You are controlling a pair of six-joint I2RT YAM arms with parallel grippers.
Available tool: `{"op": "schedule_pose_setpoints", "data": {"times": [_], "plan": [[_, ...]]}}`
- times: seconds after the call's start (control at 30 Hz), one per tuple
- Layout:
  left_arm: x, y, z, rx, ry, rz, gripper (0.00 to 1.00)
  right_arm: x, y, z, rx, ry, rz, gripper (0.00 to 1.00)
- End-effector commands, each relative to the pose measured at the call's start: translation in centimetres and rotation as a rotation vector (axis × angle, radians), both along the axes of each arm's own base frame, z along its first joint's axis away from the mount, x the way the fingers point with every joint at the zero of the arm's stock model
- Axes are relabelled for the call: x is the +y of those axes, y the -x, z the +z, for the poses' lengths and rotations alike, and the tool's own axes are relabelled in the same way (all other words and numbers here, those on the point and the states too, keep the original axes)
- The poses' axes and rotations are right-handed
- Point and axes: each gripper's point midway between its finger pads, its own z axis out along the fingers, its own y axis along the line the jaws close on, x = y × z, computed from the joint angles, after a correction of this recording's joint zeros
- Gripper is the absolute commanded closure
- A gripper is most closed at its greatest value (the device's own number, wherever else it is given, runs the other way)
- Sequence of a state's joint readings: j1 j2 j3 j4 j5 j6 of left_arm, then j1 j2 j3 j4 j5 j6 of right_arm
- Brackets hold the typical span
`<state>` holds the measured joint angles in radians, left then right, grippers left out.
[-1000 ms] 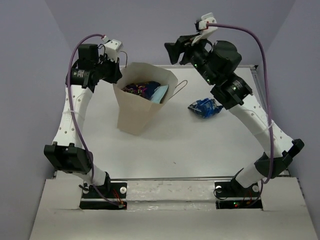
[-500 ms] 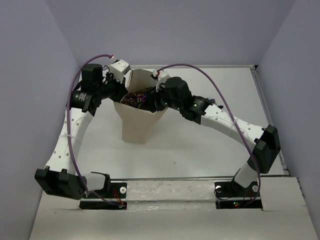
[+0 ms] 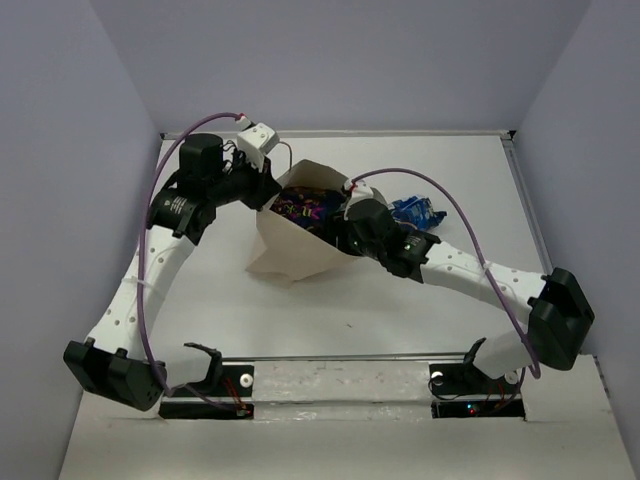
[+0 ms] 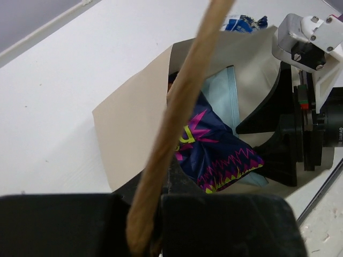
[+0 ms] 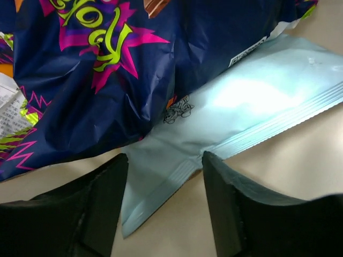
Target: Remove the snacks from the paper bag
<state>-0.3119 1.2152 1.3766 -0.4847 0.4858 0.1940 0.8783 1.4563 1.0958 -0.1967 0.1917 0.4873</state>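
Note:
The tan paper bag (image 3: 290,245) leans over on the table with its mouth facing up and to the right. My left gripper (image 3: 263,190) is shut on the bag's rim beside a rope handle (image 4: 185,101). My right gripper (image 3: 338,225) is inside the bag's mouth, open. Its fingers (image 5: 102,209) straddle a corner of the light-blue chip bag (image 5: 241,101). The dark navy packet (image 5: 96,69) lies on top of the light-blue bag and also shows in the left wrist view (image 4: 214,155). The small shiny blue packet (image 3: 415,212) lies on the table right of the bag. Only an orange sliver (image 5: 19,4) shows of the orange chip bag.
The white table (image 3: 400,290) is bounded by purple walls on three sides. Its raised rim runs along the back and right edges (image 3: 520,190). The arm bases stand at the near edge.
My right arm has swung down from behind the bag into its mouth. My left arm has pulled the rim to the right, and the bag has tipped from upright to leaning.

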Motion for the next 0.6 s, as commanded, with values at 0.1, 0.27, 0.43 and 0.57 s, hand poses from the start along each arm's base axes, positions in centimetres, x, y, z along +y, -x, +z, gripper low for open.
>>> {"op": "schedule_pose_setpoints", "data": {"times": [0.1, 0.27, 0.43, 0.57], "plan": [[-3.4, 1.7, -0.5, 0.0, 0.047, -0.102, 1.0, -1.1, -0.1, 0.7, 0.01, -0.046, -0.108, 0.16], [-6.7, 2.4, 0.2, -0.024, 0.048, -0.15, 1.0, 2.8, -2.8, 3.8, -0.018, -0.167, -0.117, 0.09], [-7.2, 1.6, 1.6, -0.014, 0.101, -0.112, 1.0, 4.2, -4.5, 0.9, 0.048, -0.121, -0.178, 0.08], [-7.2, 1.7, 1.7, -0.016, 0.104, -0.111, 1.0, 2.8, -5.0, 0.0, 0.048, -0.106, -0.245, 0.24]]}}
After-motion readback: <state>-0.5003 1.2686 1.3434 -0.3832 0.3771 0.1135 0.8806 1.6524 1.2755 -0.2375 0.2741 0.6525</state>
